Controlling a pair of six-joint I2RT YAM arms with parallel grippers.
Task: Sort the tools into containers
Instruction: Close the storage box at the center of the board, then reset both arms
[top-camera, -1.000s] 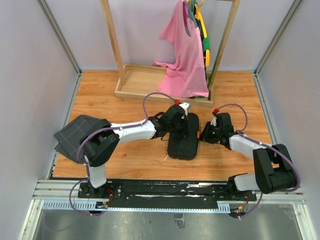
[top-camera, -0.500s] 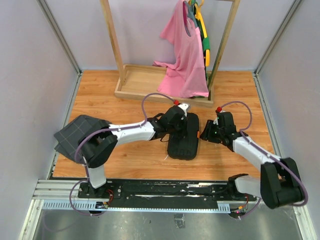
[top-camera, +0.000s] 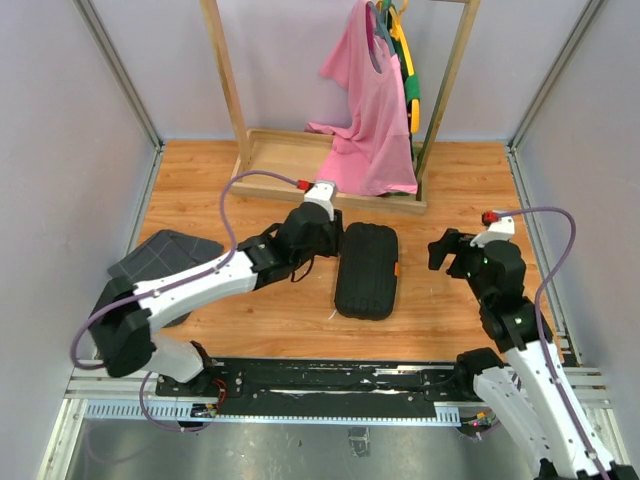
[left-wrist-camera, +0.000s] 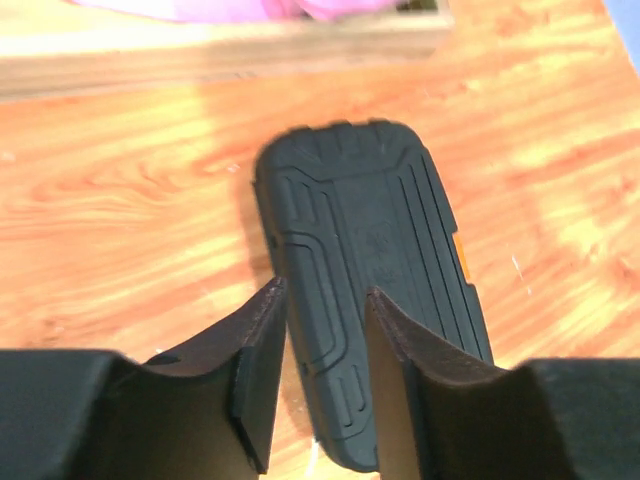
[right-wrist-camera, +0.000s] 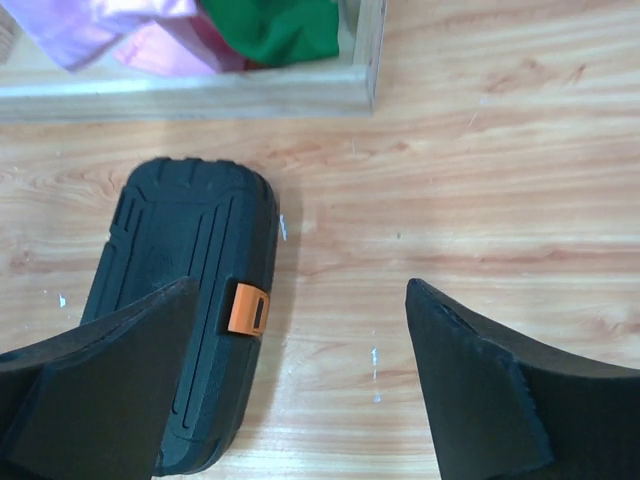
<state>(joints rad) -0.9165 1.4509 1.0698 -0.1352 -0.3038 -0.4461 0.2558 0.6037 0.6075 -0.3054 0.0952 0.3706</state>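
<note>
The black tool case (top-camera: 367, 270) lies shut and flat on the wooden table, its orange latch (top-camera: 397, 268) on the right side. No tools are in view. My left gripper (top-camera: 322, 245) hovers just left of the case, jaws partly open with nothing between them. In the left wrist view the case (left-wrist-camera: 370, 260) shows through the gap of that gripper (left-wrist-camera: 322, 300). My right gripper (top-camera: 443, 255) is raised to the right of the case, wide open and empty. The right wrist view shows the case (right-wrist-camera: 180, 300) and latch (right-wrist-camera: 247, 307) below the left finger of that gripper (right-wrist-camera: 300, 290).
A wooden clothes rack (top-camera: 290, 165) with a box base stands at the back, with a pink shirt (top-camera: 370, 110) hanging down onto it. Dark grey grid-patterned fabric (top-camera: 160, 265) lies at the left edge, partly under the left arm. Grey walls close in both sides.
Both grippers have let go and drawn away from the case: the left moved off it to the left, the right backed off to the right and up. Both sets of jaws opened.
</note>
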